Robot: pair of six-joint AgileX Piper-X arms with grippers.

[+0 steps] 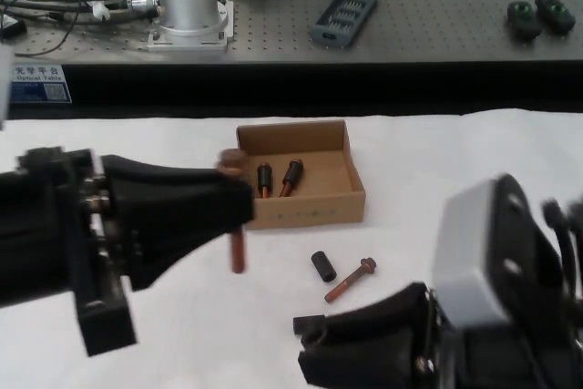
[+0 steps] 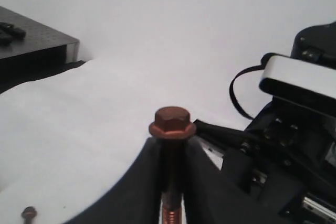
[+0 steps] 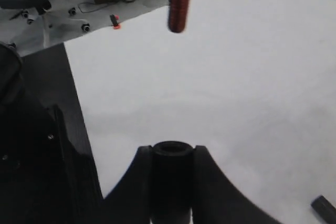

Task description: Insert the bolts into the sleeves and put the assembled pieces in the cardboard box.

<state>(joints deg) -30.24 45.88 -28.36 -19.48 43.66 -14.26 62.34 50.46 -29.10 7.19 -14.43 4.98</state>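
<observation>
Holding a bolt (image 2: 172,123) head-up, pinched in my left claw (image 2: 172,148), I have a sleeve (image 3: 172,187) clamped in my right claw (image 3: 172,153); the two are not yet joined. Beyond both claws, the cardboard box (image 1: 310,211) holds two assembled pieces (image 1: 264,178). A loose sleeve (image 1: 323,266) and a loose bolt (image 1: 351,281) wait nearer my right claw.

Shank of bolt (image 2: 171,121) is partly hidden by fingers of left gripper (image 2: 171,142); threaded tip is cut off at frame edge. Lower end of sleeve (image 3: 172,156) is likewise cut off.
</observation>
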